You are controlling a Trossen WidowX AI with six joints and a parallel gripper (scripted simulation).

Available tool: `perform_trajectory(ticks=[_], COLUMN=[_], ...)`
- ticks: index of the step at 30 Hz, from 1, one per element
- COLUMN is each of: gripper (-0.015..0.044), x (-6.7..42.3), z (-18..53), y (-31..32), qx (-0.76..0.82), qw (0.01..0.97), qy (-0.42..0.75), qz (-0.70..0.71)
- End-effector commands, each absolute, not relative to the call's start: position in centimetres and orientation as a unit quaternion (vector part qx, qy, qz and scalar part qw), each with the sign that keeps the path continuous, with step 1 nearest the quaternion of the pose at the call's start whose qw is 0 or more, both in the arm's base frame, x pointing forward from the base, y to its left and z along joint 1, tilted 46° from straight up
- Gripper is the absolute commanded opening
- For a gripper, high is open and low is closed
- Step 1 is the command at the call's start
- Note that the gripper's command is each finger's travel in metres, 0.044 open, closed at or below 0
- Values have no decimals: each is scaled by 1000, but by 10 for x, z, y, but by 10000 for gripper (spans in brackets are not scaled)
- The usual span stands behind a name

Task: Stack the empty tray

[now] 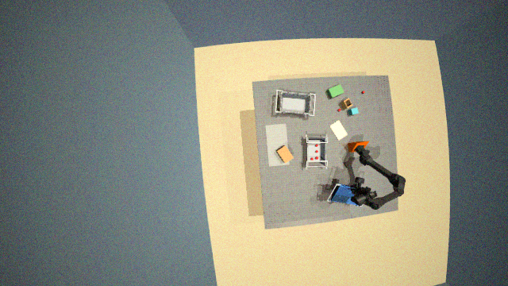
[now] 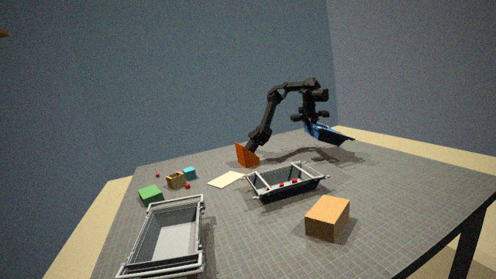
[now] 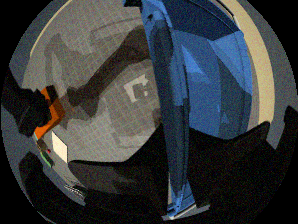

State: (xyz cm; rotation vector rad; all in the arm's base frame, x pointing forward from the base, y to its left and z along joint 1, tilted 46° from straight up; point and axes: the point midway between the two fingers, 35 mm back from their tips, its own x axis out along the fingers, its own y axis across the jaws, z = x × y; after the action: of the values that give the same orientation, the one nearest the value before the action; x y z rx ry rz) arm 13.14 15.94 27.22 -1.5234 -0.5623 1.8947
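With the pincer (image 2: 312,125) pinching one rim of the blue empty tray (image 2: 328,134), which hangs tilted above the tabletop (image 2: 387,194), it should level out before travelling to the loaded tray (image 2: 286,181), whose bars (image 2: 303,168) seem already swung in.

Single black arm (image 2: 271,108) rises steeply from orange base (image 2: 245,156), elbow high, forearm running roughly level, wrist bent straight down. End effector (image 2: 310,125) points down, raised off tabletop, toward tabletop's far right corner in exterior view. Fingers clamped on rim of blue tray (image 2: 329,134); tray hangs tilted, clear of tabletop. In wrist view, tray wall (image 3: 174,96) runs between dark fingers.
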Motion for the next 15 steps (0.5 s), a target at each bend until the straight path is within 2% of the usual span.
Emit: perform_trajectory(ticks=[1,15], gripper=[0,0], x=[140,192], z=[273,257], y=[159,143], qx=[-577,-560], qw=[328,373], qy=[-206,-127], qz=[719,729])
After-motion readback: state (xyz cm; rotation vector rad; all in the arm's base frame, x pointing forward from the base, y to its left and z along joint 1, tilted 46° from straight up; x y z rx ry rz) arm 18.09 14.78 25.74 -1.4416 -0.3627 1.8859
